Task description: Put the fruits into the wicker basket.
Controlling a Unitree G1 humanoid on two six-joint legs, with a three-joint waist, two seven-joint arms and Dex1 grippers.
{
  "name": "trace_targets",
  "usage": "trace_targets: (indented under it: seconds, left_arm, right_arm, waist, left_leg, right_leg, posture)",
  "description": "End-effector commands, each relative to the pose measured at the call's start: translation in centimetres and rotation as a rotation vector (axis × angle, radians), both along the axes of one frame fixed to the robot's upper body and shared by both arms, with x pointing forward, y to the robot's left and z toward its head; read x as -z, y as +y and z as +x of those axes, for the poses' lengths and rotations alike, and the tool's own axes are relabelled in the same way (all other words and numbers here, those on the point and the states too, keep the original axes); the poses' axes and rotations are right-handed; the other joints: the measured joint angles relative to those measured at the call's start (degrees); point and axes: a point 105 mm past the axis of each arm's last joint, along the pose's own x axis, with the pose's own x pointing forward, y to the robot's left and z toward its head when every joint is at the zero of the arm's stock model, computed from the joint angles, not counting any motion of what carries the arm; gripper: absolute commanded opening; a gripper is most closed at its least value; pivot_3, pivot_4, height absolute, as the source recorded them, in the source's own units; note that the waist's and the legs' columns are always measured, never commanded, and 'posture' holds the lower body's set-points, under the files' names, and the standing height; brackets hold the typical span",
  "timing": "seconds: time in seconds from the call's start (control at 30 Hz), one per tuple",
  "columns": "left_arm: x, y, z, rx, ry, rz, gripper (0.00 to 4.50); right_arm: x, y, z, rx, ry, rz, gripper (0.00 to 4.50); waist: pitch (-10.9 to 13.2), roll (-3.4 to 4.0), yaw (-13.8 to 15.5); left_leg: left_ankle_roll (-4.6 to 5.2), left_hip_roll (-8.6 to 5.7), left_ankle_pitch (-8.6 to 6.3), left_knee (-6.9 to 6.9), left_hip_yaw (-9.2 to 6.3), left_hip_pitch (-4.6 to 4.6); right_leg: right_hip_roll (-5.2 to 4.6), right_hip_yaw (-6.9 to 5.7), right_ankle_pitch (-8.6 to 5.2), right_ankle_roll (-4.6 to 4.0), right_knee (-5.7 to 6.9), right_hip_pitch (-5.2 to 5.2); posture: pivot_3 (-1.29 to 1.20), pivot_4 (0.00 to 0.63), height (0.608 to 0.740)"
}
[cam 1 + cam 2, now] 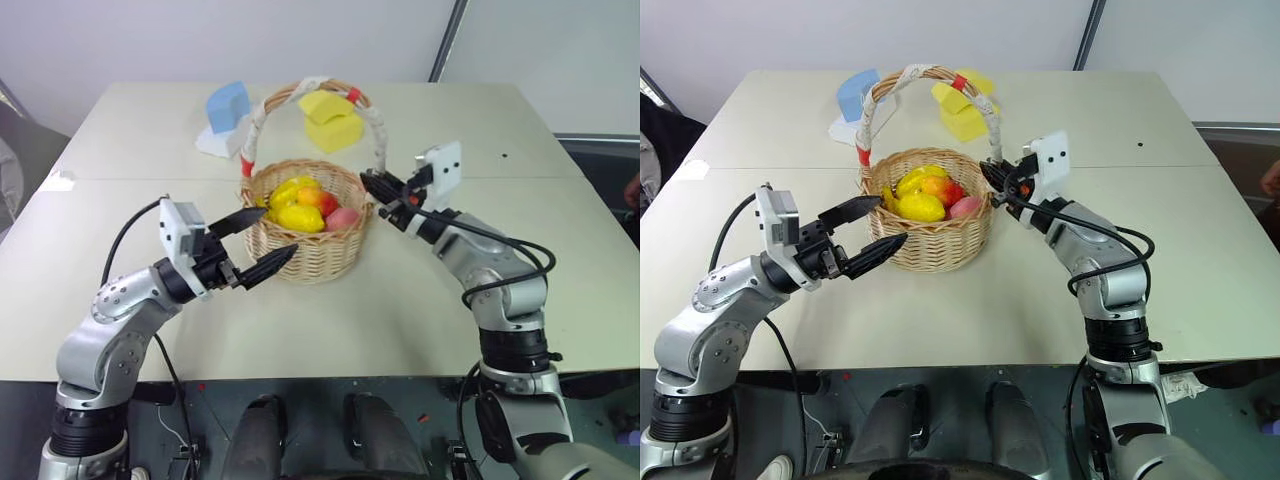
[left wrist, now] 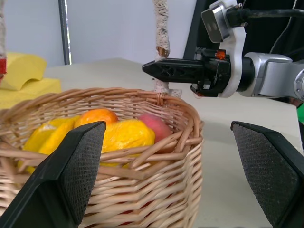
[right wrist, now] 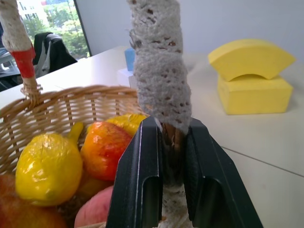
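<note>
Wicker basket (image 1: 310, 245) on the worktop (image 1: 400, 320) already holds the fruits (image 1: 300, 205); right gripper (image 3: 164, 190) is clamped on its handle base, left gripper (image 1: 255, 245) gapes empty alongside.

Occlusions:
- Wicker basket (image 1: 318, 245) wall is hiding lower parts of fruits (image 1: 302, 206); total count can't be told.
- Handle base (image 3: 164, 142) is sitting btwn right gripper (image 3: 164, 190) fingers, partly covered.
- Yellow foam shape (image 1: 332, 122) is being crossed by handle arch.
- Blue-and-white block (image 1: 226, 118) is partly masked by handle.
- Left gripper (image 2: 171, 171) fingers are being cut off by frame bottom.
</note>
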Motion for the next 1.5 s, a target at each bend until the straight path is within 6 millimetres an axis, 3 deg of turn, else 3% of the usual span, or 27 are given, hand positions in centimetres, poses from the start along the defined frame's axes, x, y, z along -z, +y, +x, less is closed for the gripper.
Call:
trace_targets:
  seconds: [0.03,0.1,0.17,0.27,0.4,0.53,0.83,1.0,1.13,1.2,1.3,1.5]
  left_arm:
    - [-0.9,-0.4,-0.4,0.014,-0.053,-0.007,4.5]
    - [-0.9,-0.5,-0.3,0.019,-0.054,-0.007,4.5]
    - [-0.8,-0.7,-0.2,0.032,-0.052,-0.007,4.5]
    - [-0.7,-1.1,0.0,0.049,-0.052,-0.011,4.5]
    - [-0.7,-1.5,0.3,0.061,-0.056,-0.015,4.5]
    - [-0.8,-1.6,0.5,0.054,-0.061,-0.014,4.5]
    - [0.5,0.3,1.2,-0.057,-0.026,0.026,4.5]
    - [2.6,5.0,2.5,-0.288,0.062,0.091,4.5]
    - [3.8,7.9,2.7,-0.445,0.069,0.097,4.5]
    - [4.6,8.9,2.5,-0.504,0.079,0.09,4.5]
    - [5.6,9.6,2.2,-0.551,0.097,0.081,4.5]
    - [6.4,10.2,1.4,-0.59,0.109,0.067,4.5]
  right_arm:
    - [-4.0,-3.4,-0.6,0.109,-0.165,0.019,0.06]
    - [-4.9,-6.3,-0.2,0.226,-0.194,0.015,0.06]
    - [-5.5,-10.7,0.5,0.421,-0.215,-0.018,0.06]
    - [-5.2,-15.6,1.3,0.653,-0.206,-0.061,0.06]
    - [-4.3,-18.5,1.9,0.791,-0.185,-0.059,0.06]
    - [-3.6,-19.7,2.0,0.829,-0.159,-0.012,0.06]
    - [-3.4,-19.6,0.0,0.784,-0.2,-0.045,4.35]
    - [-1.8,-19.5,-2.7,0.631,-0.166,-0.058,4.35]
    - [0.5,-15.1,-4.1,0.342,-0.113,-0.141,4.35]
    - [2.0,-11.7,-4.9,0.165,-0.088,-0.201,4.35]
    - [3.8,-8.3,-5.8,0.001,-0.063,-0.27,4.35]
    - [5.5,-6.0,-5.4,-0.106,-0.036,-0.283,4.35]
  waist:
    - [0.01,0.02,0.06]
    - [0.01,0.02,0.33]
    - [0.01,0.02,0.39]
    - [0.01,0.01,0.29]
    - [0.02,0.04,-0.43]
    - [0.06,0.13,-1.48]
    - [0.06,0.13,-1.27]
    - [0.05,0.14,-1.22]
    - [0.05,0.14,-1.54]
    - [0.03,0.17,-1.57]
    - [0.03,0.17,-1.46]
    - [0.01,0.13,-0.81]
  left_leg:
    - [0.0,0.0,0.0,0.0,0.0,0.0]
    - [0.0,-0.02,0.0,0.0,0.01,-0.02]
    - [0.0,-0.06,0.0,0.01,0.01,-0.03]
    - [0.0,-0.09,0.0,0.03,0.04,-0.03]
    - [0.0,-0.06,0.0,-0.01,0.05,0.01]
    - [0.01,-0.04,0.0,-0.06,0.02,0.04]
    - [0.01,-0.03,0.0,-0.05,-0.02,0.02]
    - [0.02,-0.03,0.0,-0.06,-0.04,0.02]
    - [0.02,-0.02,0.0,-0.04,0.0,0.08]
    - [0.02,0.02,0.0,-0.05,0.02,0.16]
    - [0.02,0.04,-0.01,-0.07,0.03,0.19]
    - [0.0,0.01,-0.01,-0.03,0.05,0.13]
  right_leg:
    - [0.0,0.0,0.0,0.0,0.0,0.0]
    - [-0.02,0.0,0.0,0.0,-0.01,0.0]
    - [-0.06,0.0,-0.01,-0.01,-0.03,0.0]
    - [-0.08,0.01,-0.01,-0.02,-0.06,0.03]
    - [0.0,0.05,-0.01,-0.01,-0.06,0.0]
    - [0.05,0.07,0.01,0.04,0.0,0.0]
    - [0.06,0.07,0.04,0.17,0.01,0.01]
    - [0.05,0.07,-0.05,0.1,0.0,0.02]
    - [0.02,0.07,-0.06,0.09,0.01,0.06]
    - [0.03,0.07,-0.06,0.08,0.02,0.09]
    - [0.03,0.08,-0.06,0.07,0.02,0.1]
    - [-0.08,0.07,-0.07,0.05,-0.03,0.1]
  posture:
    - [0.0,0.15,0.74]
    - [0.0,0.15,0.74]
    - [0.0,0.15,0.74]
    - [0.0,0.15,0.74]
    - [0.0,0.15,0.74]
    - [0.0,0.15,0.74]
    - [0.0,0.15,0.74]
    - [0.0,0.15,0.74]
    - [0.0,0.15,0.74]
    - [0.0,0.15,0.74]
    - [0.0,0.15,0.74]
    - [0.0,0.15,0.74]
